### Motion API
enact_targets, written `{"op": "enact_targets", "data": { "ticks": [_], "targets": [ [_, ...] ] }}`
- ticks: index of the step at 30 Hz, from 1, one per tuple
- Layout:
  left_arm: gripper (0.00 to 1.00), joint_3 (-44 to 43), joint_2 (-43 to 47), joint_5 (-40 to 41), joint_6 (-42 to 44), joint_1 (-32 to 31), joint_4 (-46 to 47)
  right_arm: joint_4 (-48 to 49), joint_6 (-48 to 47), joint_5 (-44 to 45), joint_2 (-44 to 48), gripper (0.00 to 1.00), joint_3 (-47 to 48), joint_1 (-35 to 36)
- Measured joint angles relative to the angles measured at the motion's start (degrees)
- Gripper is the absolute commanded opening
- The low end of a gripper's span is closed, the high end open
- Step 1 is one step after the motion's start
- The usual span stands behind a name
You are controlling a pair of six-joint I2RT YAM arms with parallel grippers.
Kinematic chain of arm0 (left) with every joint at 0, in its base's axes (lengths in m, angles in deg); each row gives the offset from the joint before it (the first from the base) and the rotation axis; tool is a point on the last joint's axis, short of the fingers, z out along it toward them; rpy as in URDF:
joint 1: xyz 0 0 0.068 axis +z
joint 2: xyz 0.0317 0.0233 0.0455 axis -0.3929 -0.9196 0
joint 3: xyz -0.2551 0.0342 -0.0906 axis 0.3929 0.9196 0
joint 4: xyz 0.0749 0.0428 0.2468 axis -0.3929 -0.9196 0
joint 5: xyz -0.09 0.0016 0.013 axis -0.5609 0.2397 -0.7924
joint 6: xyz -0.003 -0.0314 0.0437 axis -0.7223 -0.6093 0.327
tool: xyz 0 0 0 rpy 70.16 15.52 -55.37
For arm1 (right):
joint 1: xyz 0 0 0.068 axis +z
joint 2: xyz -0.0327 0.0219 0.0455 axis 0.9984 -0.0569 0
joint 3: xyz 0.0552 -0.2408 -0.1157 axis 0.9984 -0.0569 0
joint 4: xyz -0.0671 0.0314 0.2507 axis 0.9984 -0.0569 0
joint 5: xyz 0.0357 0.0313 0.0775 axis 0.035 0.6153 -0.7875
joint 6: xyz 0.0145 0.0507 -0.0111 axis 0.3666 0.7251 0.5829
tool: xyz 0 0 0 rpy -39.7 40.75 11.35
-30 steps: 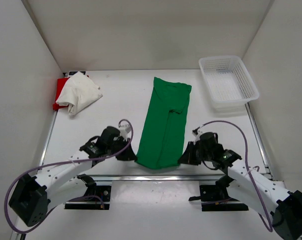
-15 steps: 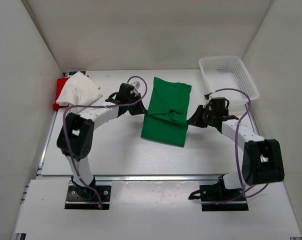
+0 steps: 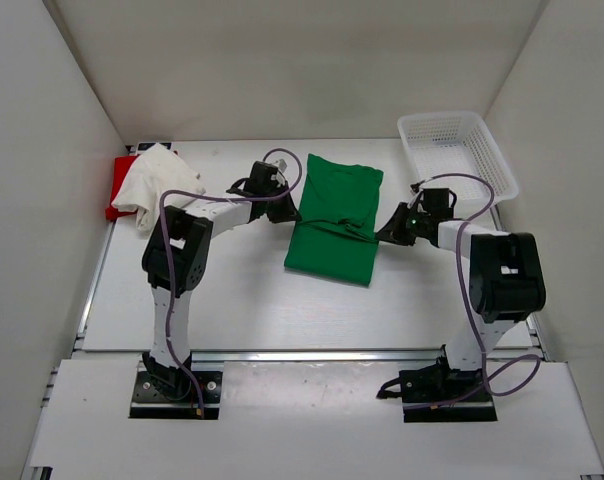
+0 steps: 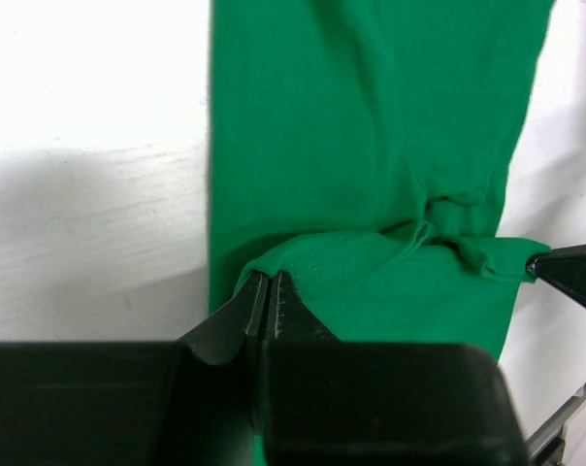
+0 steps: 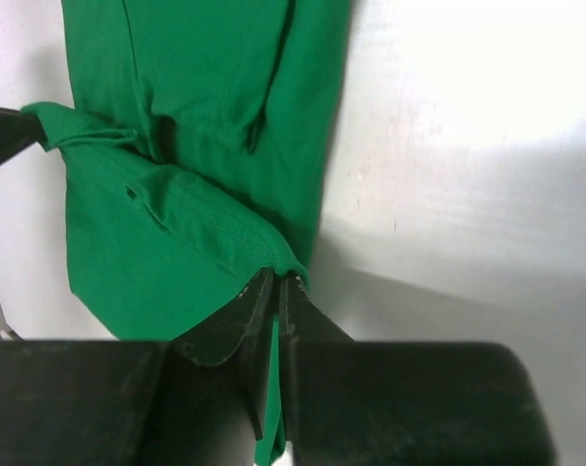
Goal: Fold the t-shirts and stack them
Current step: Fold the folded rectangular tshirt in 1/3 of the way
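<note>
The green t-shirt (image 3: 334,215) lies mid-table, its near half doubled over toward the far end. My left gripper (image 3: 289,214) is shut on the left corner of the folded-over hem (image 4: 303,260). My right gripper (image 3: 383,234) is shut on the right corner (image 5: 274,254), with cloth pinched between its jaws. In the left wrist view the green t-shirt (image 4: 371,146) stretches away flat and the right gripper's fingertip (image 4: 569,272) shows at the right edge. The white t-shirt (image 3: 160,185) lies crumpled at the far left on top of the red t-shirt (image 3: 116,197).
A white mesh basket (image 3: 452,116) stands at the far right corner, just beyond the right arm. Side walls close in the table on the left and right. Both arms reach inward over the table's middle.
Both grippers have carried the green shirt's near hem from the table's near edge toward the far end, folding the shirt over itself. The white and red shirts have not moved.
</note>
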Motion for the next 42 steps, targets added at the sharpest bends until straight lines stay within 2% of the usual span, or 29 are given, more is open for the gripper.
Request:
{"op": "enact_targets", "data": {
  "ticks": [2,3,4,8,12,13,18,20,23,26,30,36,39,42],
  "targets": [
    [0.23,0.04,-0.72,-0.5,-0.76,0.44,0.87,0.61,0.24,-0.07,-1.11,0.1,0.9,0.0],
    [0.39,0.22,-0.87,-0.83,-1.18,0.68,1.44,0.68,0.35,-0.04,-1.2,0.14,1.05,0.0],
    [0.41,0.55,-0.87,-1.01,-1.4,0.96,2.21,0.92,0.44,-0.04,-1.07,0.18,1.09,0.04],
    [0.37,5.16,2.27,0.15,-2.91,1.62,5.95,1.07,0.48,1.51,0.52,0.29,0.92,0.28],
    [0.29,12.61,10.78,2.01,-4.0,1.07,9.55,0.04,-0.26,7.17,6.45,0.33,0.07,3.13],
    [0.29,14.38,13.14,2.08,-4.48,0.52,11.02,0.0,-0.44,8.39,7.89,0.32,-0.11,4.35],
    [0.26,23.52,20.22,1.81,-6.36,-4.52,20.02,1.42,-1.92,12.17,12.81,0.03,-1.55,11.52],
    [0.23,24.96,18.75,0.85,-6.47,-6.01,21.4,1.66,-2.21,11.61,12.09,0.0,-1.6,13.2],
    [0.22,26.67,14.4,-0.28,-6.45,-6.19,22.53,1.6,-2.34,11.28,9.75,0.0,-1.6,15.28],
    [0.22,32.35,12.63,-1.27,-7.76,-5.57,24.61,0.55,-2.43,11.1,7.85,0.0,-1.57,17.09],
    [0.22,40.74,16.98,-1.84,-9.14,-5.35,30.93,0.57,-1.84,10.93,8.98,0.0,-5.68,19.56],
    [0.23,52.89,24.06,-2.21,-13.97,-7.02,38.05,2.54,-0.15,8.85,15.02,0.0,-19.78,19.82],
    [0.26,57.27,28.28,-2.21,-15.56,-8.57,38.25,5.14,0.26,8.22,17.84,0.01,-23.45,19.98],
    [0.33,59.71,33.16,-2.27,-16.04,-8.41,35.54,6.12,0.31,7.19,20.22,0.0,-25.77,19.82]
  ]
}}
